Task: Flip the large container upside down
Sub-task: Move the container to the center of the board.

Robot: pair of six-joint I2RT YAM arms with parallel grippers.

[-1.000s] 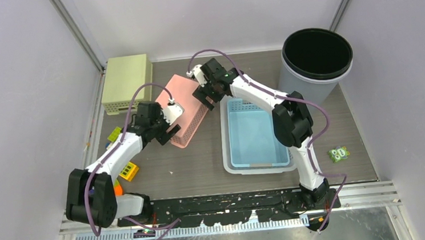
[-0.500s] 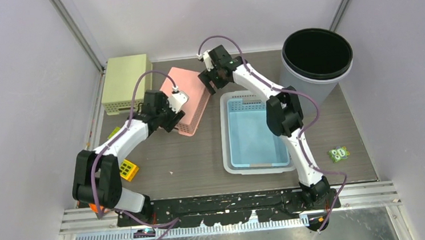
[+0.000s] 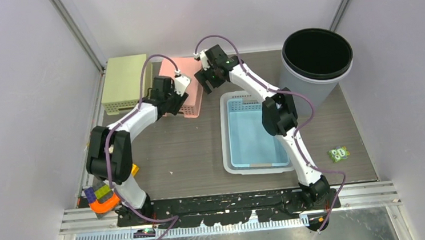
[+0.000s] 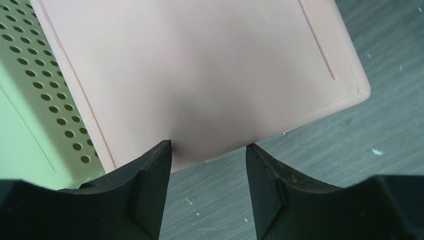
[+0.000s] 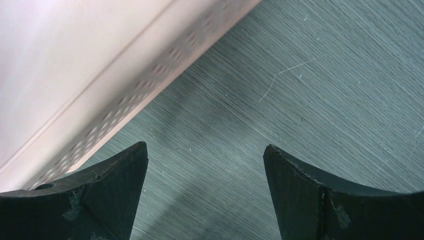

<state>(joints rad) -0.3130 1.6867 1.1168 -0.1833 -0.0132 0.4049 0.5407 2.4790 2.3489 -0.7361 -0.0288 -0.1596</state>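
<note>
Where the left arm (image 3: 141, 111) crosses, pink basket (image 3: 193, 98) (seemingly inverted) is hidden.

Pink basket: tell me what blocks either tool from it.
Nothing visible does. The closing left tool is right over the basket at its near edge. The open right tool is beside its perforated wall, with only table between.
</note>
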